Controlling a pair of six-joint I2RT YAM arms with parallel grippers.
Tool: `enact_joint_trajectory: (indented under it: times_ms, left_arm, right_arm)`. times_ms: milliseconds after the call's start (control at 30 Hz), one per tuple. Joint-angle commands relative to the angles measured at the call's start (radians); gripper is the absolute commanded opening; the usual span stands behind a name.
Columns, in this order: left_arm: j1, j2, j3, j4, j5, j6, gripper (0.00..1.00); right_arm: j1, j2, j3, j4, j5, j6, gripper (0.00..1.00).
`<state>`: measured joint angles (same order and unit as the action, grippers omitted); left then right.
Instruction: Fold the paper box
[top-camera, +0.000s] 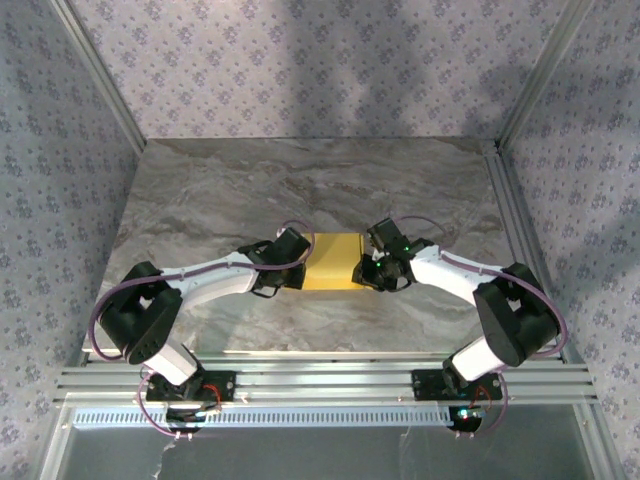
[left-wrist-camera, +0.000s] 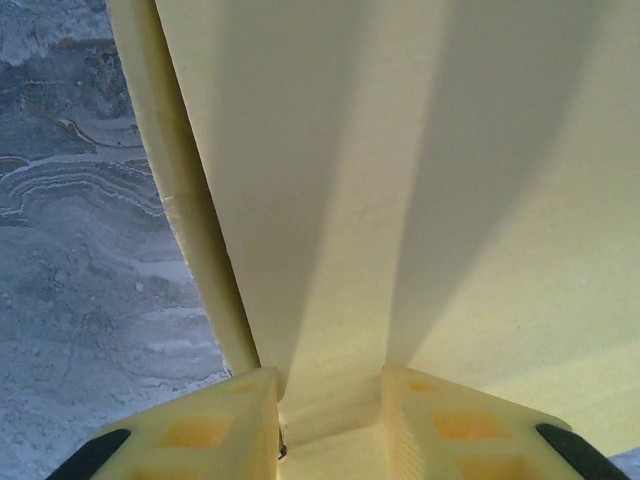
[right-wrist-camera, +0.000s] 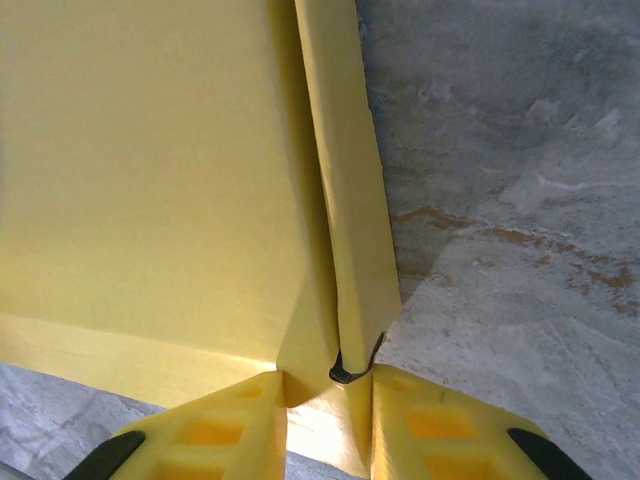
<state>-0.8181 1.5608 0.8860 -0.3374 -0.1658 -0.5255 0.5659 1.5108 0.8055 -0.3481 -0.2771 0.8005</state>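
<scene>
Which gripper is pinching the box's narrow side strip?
The right gripper: it clamps the paper box by its narrow folded side strip, while the left gripper grips the broad face's edge.

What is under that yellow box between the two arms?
The grey marbled table shows around the box, so it lies beneath. The patch directly under it is covered, so anything there is hidden.

Yellow paper box (left-wrist-camera: 400, 180) between jaws of the left gripper (left-wrist-camera: 330, 388), over marble table (left-wrist-camera: 90, 300).
</scene>
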Motion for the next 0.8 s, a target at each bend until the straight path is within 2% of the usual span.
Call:
enact_joint_trajectory:
  times_ms: [0, 400, 633, 767]
  left_arm:
    - [-0.016, 0.027, 0.012, 0.055, 0.100, -0.019, 0.31]
    - [-0.010, 0.026, 0.011, 0.054, 0.095, -0.023, 0.31]
    - [-0.002, 0.013, 0.007, 0.062, 0.095, -0.036, 0.31]
    - [0.002, -0.022, -0.002, 0.052, 0.069, -0.041, 0.39]
  right_arm:
    - [0.023, 0.030, 0.024, 0.061, -0.074, 0.021, 0.21]
    - [0.020, -0.020, 0.013, 0.065, -0.061, 0.048, 0.01]
    - [-0.012, -0.051, -0.031, 0.117, -0.084, 0.080, 0.00]
    - [-0.036, -0.048, -0.044, 0.105, -0.092, 0.056, 0.00]
